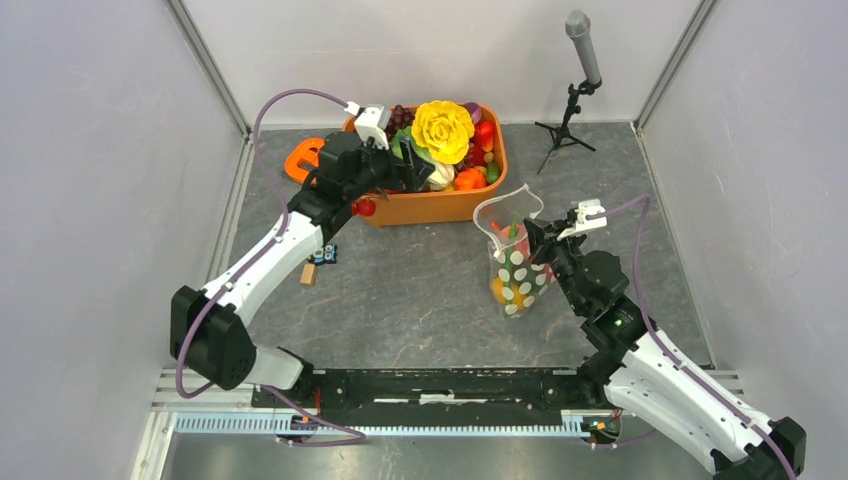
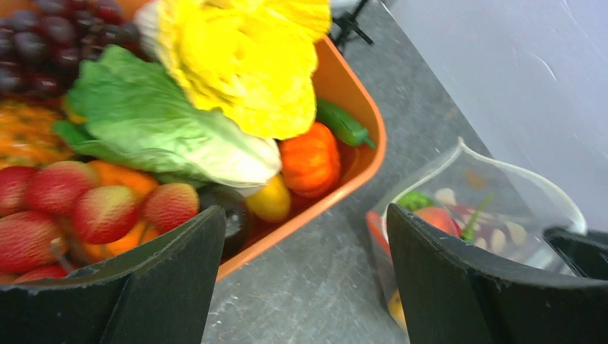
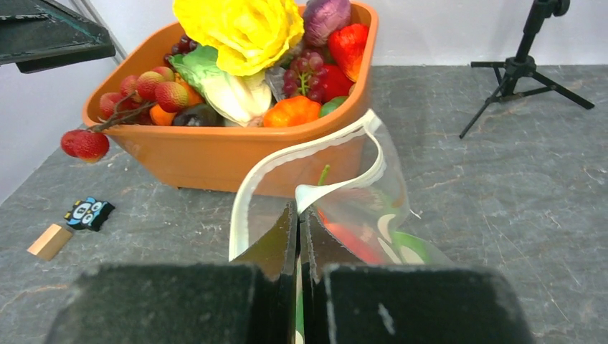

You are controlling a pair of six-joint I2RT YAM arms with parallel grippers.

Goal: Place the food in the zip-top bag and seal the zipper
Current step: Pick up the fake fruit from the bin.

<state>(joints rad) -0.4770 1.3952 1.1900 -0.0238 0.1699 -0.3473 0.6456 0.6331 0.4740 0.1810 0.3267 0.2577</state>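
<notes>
The clear dotted zip-top bag [image 1: 515, 265] stands on the table, mouth open, with red, orange and green food inside. Its whitish zipper [image 3: 301, 150] curves open around the mouth. My right gripper [image 3: 298, 215] is shut on the bag's near wall just below the mouth and holds it upright; it also shows in the top view [image 1: 535, 240]. My left gripper [image 2: 301, 236] is open and empty, hovering over the front rim of the orange tub [image 1: 430, 205], with the bag [image 2: 473, 208] to its right. More food fills the tub: strawberries [image 2: 107, 211], an orange pumpkin [image 2: 310, 159].
A big yellow flower [image 1: 442, 130] and lettuce top the tub. Two red fruits hang at the tub's left front. An orange lid [image 1: 302, 160] lies left of the tub. A microphone stand [image 1: 572, 110] is at the back right. Small blocks [image 1: 320, 262] lie near the left arm.
</notes>
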